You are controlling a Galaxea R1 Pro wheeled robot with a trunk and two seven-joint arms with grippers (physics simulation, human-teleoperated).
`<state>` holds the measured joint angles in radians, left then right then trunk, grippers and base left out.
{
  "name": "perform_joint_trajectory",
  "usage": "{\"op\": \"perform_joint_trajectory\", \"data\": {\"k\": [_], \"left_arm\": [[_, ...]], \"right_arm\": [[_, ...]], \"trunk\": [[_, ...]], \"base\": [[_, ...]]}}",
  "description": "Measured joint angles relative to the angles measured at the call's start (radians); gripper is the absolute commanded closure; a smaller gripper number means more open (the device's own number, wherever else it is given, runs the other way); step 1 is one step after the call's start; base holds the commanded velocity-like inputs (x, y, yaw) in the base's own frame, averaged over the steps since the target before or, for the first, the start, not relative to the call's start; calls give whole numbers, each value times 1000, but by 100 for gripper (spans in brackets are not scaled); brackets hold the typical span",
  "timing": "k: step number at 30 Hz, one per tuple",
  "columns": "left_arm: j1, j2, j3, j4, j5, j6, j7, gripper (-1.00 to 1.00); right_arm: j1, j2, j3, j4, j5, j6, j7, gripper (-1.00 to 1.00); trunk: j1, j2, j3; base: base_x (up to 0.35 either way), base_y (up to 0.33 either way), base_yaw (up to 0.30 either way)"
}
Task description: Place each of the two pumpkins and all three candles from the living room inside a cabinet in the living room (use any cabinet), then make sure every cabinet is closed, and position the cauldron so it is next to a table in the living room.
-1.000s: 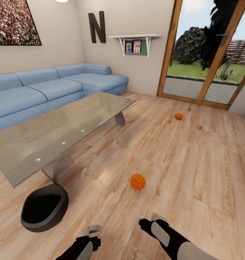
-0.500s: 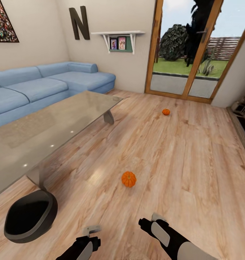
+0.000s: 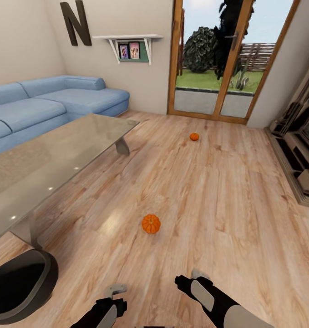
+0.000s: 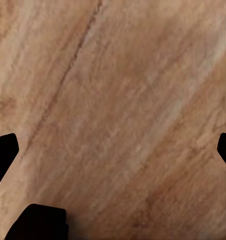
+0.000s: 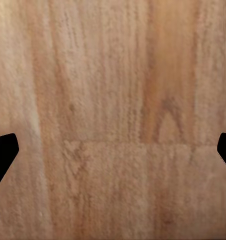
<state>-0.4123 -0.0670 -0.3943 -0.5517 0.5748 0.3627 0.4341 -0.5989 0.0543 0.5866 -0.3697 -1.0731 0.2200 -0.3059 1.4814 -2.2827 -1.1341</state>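
Living room, seen from the head camera. Two pumpkins are lying on the wooden floor [image 3: 209, 191]: the near pumpkin [image 3: 151, 223] is sitting ahead of the arms, apart from both, and the far pumpkin [image 3: 194, 136] is resting closer to the glazed patio door [image 3: 218, 59]. A black cauldron [image 3: 18, 284] is standing on the floor just beside the near leg of the glass-topped coffee table [image 3: 49, 159], its rim partly cut by the picture's edge. Behind the table a blue sofa [image 3: 49, 102] is running along the wall, under a large letter N [image 3: 75, 23] and a white shelf [image 3: 127, 37] holding framed pictures. At the right edge a fireplace is showing in part.

The left gripper [image 3: 114, 291] and the right gripper [image 3: 190, 277] are hanging low in the foreground, both pointing down at bare planks. The head view is not resolving their fingers — the wrist views are. In the left wrist view the left gripper [image 4: 113, 150] is showing dark fingertips [image 4: 4, 150] at opposite margins, spread wide with nothing between them; the right wrist view is showing the right gripper [image 5: 113, 150] likewise wide, with only floorboards [image 5: 113, 100] beneath.
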Motion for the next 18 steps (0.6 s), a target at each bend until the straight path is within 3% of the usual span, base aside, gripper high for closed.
{"op": "perform_joint_trajectory", "data": {"k": [18], "left_arm": [[0,0,1,0,1,0,0,-100]], "right_arm": [[0,-3,0,0,0,0,0,-100]], "trunk": [[0,0,-14]], "base": [[0,0,-246]]}}
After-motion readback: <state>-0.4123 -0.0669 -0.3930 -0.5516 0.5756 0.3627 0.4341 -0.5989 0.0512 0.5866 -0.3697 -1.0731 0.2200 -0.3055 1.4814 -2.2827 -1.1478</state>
